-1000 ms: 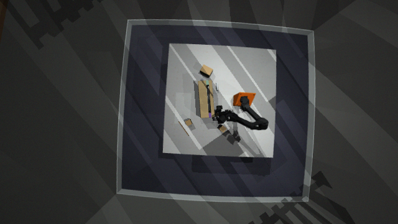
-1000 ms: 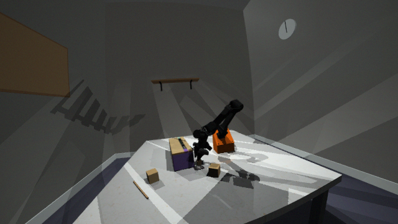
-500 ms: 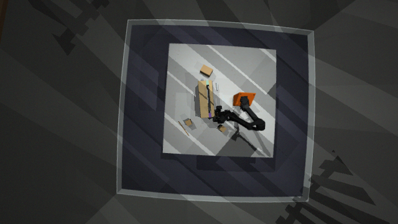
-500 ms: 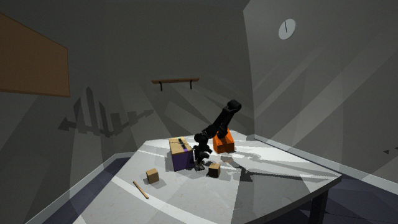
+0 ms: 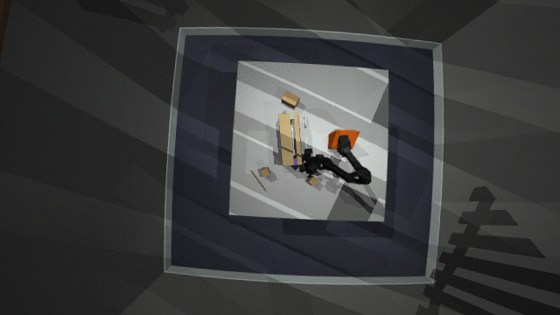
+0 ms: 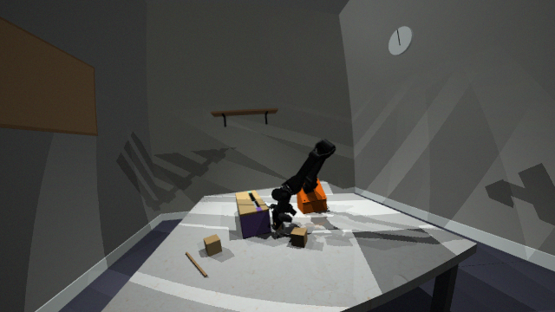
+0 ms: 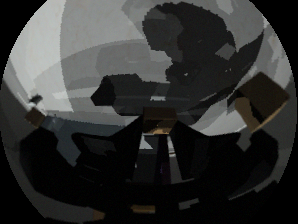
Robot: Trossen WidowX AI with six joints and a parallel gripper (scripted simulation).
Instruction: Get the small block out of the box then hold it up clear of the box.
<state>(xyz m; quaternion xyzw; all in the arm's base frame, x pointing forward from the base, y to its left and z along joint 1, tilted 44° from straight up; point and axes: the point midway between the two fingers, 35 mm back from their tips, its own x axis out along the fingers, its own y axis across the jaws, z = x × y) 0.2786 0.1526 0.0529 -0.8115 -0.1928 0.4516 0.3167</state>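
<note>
I see the block (image 7: 160, 121) in the wrist view as a small tan-brown cube, dim in shadow, sitting between the hand's dark fingers. The hand (image 6: 277, 229) is clamped on it, low on the worktop (image 6: 347, 269) just beside the purple end of the box (image 6: 253, 213). From outside I cannot make the block out behind the fingers. A larger tan cube (image 6: 299, 237) sits close to the hand's right, another cube (image 6: 212, 244) and a thin stick (image 6: 196, 263) lie further left. The arm reaches from its orange base (image 6: 312, 200).
</note>
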